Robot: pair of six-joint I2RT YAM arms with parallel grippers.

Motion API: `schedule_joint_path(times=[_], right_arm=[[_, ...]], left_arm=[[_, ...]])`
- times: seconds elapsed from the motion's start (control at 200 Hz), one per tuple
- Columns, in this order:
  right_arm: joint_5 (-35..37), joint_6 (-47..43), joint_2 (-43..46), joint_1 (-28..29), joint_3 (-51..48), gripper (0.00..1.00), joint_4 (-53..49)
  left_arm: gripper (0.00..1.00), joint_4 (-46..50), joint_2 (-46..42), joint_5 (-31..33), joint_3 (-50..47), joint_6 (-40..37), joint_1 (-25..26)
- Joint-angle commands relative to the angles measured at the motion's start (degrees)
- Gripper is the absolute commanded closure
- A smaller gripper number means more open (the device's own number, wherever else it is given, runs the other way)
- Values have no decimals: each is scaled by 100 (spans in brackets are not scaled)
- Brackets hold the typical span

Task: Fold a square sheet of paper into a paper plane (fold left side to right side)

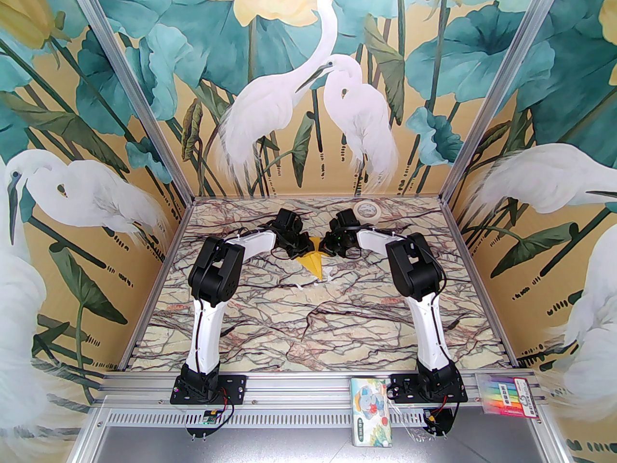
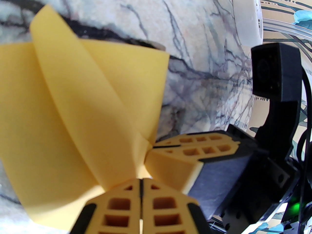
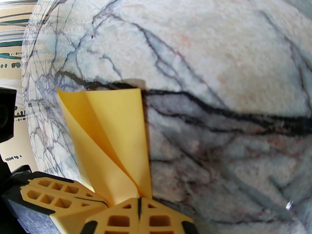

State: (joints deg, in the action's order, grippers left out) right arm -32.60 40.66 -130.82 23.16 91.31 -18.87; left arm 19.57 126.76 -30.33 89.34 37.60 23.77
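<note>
Seen from above, the bright yellow folded paper plane (image 1: 314,263) sits at mid-frame on the marble-patterned table (image 1: 308,326). The left gripper (image 1: 300,250) and right gripper (image 1: 329,249) meet over its upper edge and hide the grip, and a cream tape roll (image 1: 365,209) stands behind them.

The wrist views show the grip. At bottom centre of the left wrist view, the left gripper (image 2: 141,189) is clamped shut on the paper plane (image 2: 73,106). The right gripper (image 3: 139,205) pinches the same spot, its jaws closed on the sheet. The layers gather to a point at the fingertips and fan outward in creased flaps, one curling upward.
</note>
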Motion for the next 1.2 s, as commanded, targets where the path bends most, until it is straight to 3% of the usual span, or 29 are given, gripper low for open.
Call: schedule_joint_path(times=[0.0,0.885,1.045,1.195], right_arm=[[213,-20,-119,37,-50,100,-152],[234,-54,-4,49,-17,100,-193],[501,-188,352,48,-24,84,-397],[591,-193,894,55,-449,83,-207]], left_arm=[[94,179,39,219,25,-157,-46],[94,521,371,314,173,-95,-30],[94,511,376,316,167,-96,-29],[94,498,361,317,146,-104,-15]])
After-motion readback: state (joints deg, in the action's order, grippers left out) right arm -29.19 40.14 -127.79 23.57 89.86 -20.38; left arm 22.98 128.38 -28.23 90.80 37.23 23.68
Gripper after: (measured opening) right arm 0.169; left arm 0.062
